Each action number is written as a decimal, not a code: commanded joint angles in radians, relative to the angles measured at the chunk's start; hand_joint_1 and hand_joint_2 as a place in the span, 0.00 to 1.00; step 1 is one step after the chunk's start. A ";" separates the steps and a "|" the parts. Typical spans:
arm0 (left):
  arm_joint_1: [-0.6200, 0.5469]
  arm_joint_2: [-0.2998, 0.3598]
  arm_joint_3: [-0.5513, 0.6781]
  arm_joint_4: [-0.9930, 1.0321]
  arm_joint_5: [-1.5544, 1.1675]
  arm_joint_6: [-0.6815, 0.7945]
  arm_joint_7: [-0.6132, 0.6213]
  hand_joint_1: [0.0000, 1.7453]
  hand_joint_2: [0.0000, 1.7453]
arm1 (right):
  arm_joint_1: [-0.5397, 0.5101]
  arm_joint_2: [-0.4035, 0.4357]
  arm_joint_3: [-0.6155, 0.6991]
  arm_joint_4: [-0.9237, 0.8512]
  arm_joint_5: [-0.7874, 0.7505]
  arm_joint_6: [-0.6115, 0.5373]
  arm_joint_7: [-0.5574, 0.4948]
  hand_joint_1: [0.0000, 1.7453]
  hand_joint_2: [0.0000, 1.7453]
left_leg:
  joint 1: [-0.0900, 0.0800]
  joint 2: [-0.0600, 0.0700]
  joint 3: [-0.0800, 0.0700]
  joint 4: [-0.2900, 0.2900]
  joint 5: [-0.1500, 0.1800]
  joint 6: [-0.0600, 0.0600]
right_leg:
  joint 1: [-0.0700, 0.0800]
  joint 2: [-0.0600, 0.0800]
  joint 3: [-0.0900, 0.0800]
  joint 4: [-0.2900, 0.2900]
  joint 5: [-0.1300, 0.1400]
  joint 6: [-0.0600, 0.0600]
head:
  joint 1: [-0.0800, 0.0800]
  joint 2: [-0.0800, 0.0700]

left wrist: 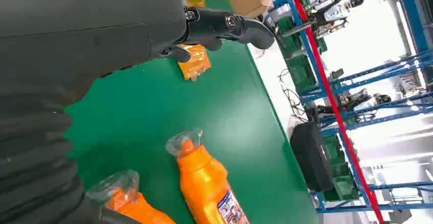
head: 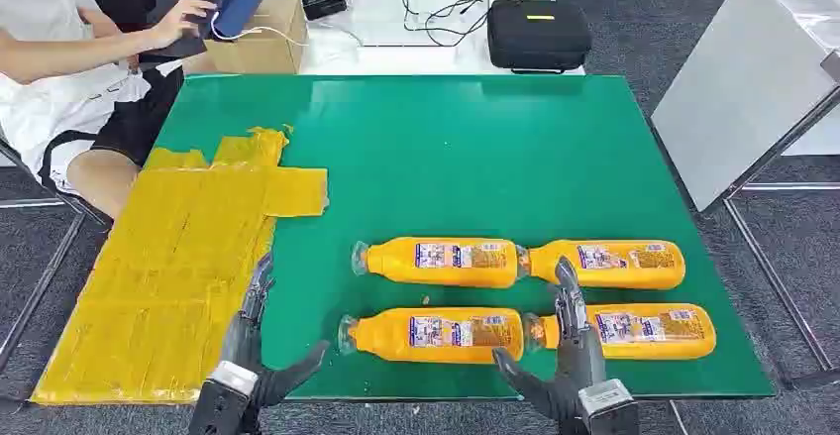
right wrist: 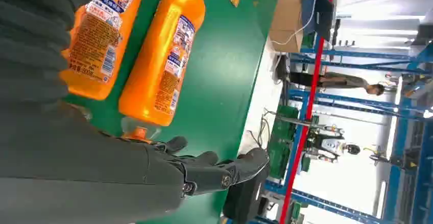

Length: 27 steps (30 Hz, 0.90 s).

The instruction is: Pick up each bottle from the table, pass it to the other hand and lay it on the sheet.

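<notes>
Four orange bottles lie on their sides on the green counter point(head: 475, 148) in two rows of two, caps pointing toward the robot's left. The far-left bottle point(head: 441, 262) and the far-right bottle point(head: 612, 264) lie end to end, the cap of the right one just at the base of the left one; the near-left bottle point(head: 436, 334) and the near-right bottle point(head: 629, 331) lie the same way just in front of them. The yellow sheet point(head: 168, 276) covers the counter's left part, well apart from the bottles, with its far end ragged and crumpled. The left robot hand point(head: 253, 351) hovers at the near edge between the sheet and the near-left bottle, fingers spread wide and thumb out to the side, holding nothing. The right robot hand point(head: 563, 356) is raised at the near edge over the gap between the two near bottles, fingers straight and thumb apart, holding nothing as well; in the right wrist view its fingers point(right wrist: 214, 170) reach out past a bottle cap without closing on it. Beyond the counter stand a white table point(head: 396, 24) with a cardboard box point(head: 260, 44), cables and a black case point(head: 538, 32), and a person point(head: 79, 78) sits at the far left corner.
</notes>
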 commanded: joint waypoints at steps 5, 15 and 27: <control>-0.051 -0.011 0.002 0.007 0.148 -0.007 -0.086 1.00 1.00 | -0.057 0.054 0.000 0.038 -0.032 -0.040 -0.124 0.92 1.00 | 0.000 0.002 0.003 0.000 -0.001 -0.001 | 0.000 0.000 0.003 -0.001 -0.001 0.000 | 0.000 0.000; -0.097 -0.012 0.003 0.028 0.157 -0.004 -0.072 1.00 1.00 | -0.110 0.072 0.016 0.080 -0.022 -0.057 -0.123 0.98 1.00 | 0.000 0.001 0.002 0.000 -0.001 -0.001 | 0.000 0.000 0.002 -0.001 -0.001 0.000 | 0.000 0.000; -0.129 -0.012 0.005 0.043 0.158 -0.003 -0.055 1.00 1.00 | -0.149 0.083 0.030 0.110 -0.015 -0.074 -0.116 0.98 1.00 | 0.000 0.002 0.003 0.000 -0.001 -0.001 | 0.001 0.000 0.003 -0.001 -0.001 0.000 | 0.000 0.000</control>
